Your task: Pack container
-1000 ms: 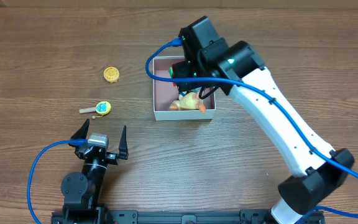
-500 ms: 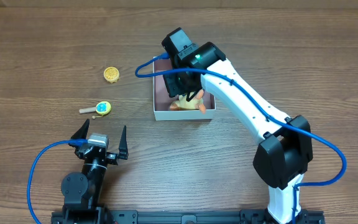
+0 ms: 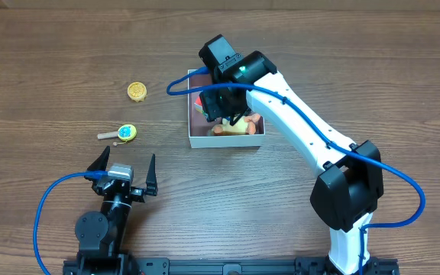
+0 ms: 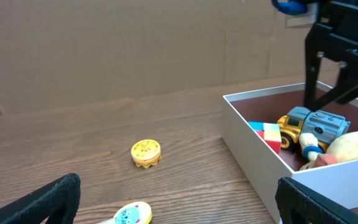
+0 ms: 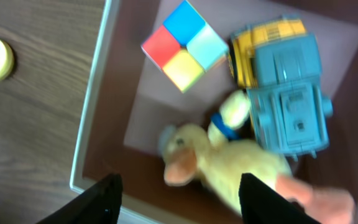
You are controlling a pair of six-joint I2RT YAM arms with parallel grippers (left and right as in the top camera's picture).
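Observation:
The container (image 3: 195, 140) is a square white box with a maroon inside (image 5: 142, 118); it also shows in the left wrist view (image 4: 253, 146). In it lie a multicoloured cube (image 5: 184, 45), a blue and yellow toy truck (image 5: 284, 87) and a yellow plush duck (image 5: 229, 171). My right gripper (image 5: 179, 199) is open and empty, hovering over the duck inside the container. My left gripper (image 4: 179, 202) is open and empty near the table's front left. A yellow round toy (image 3: 136, 92) and a blue-faced rattle (image 3: 126, 133) lie on the table left of the container.
The wooden table (image 3: 52, 61) extends all round. The right arm (image 3: 312, 137) reaches over the container from the right. A cardboard wall (image 4: 135, 43) stands behind the table.
The right gripper has shifted left over the container and the duck lies lower in it. The left arm has not moved.

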